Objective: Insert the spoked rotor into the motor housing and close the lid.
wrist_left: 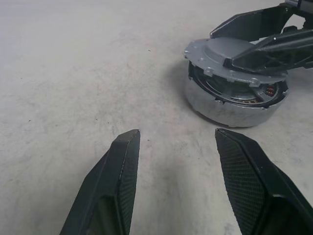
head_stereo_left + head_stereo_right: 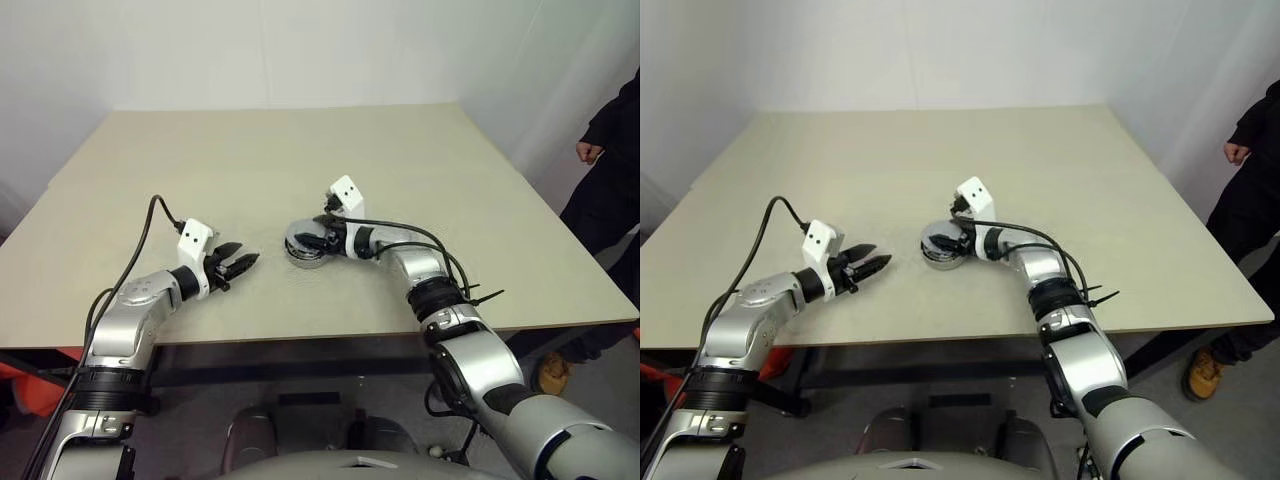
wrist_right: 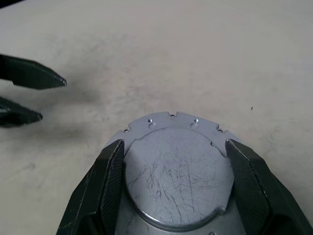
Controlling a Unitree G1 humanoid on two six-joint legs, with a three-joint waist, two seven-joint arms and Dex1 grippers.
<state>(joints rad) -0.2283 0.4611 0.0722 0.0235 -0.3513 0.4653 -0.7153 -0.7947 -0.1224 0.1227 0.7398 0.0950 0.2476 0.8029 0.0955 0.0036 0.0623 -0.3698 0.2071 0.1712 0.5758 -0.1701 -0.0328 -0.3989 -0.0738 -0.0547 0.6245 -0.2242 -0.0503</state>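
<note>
The motor housing (image 2: 304,256) stands on the table near its middle, a shiny round wall (image 1: 225,108) with copper windings showing under the top. The silvery grey notched lid (image 3: 176,166) lies on it, slightly tilted, its near edge raised in the left wrist view (image 1: 230,53). My right gripper (image 3: 174,142) comes in from the right and is shut on the lid, one finger against each side of its rim. My left gripper (image 2: 238,266) hovers open and empty a short way left of the housing, pointing at it. The spoked rotor is hidden.
The beige table (image 2: 300,150) is bare around the housing. A person in dark clothes (image 2: 615,150) stands past the table's right edge. The table's front edge (image 2: 300,335) runs just below both forearms.
</note>
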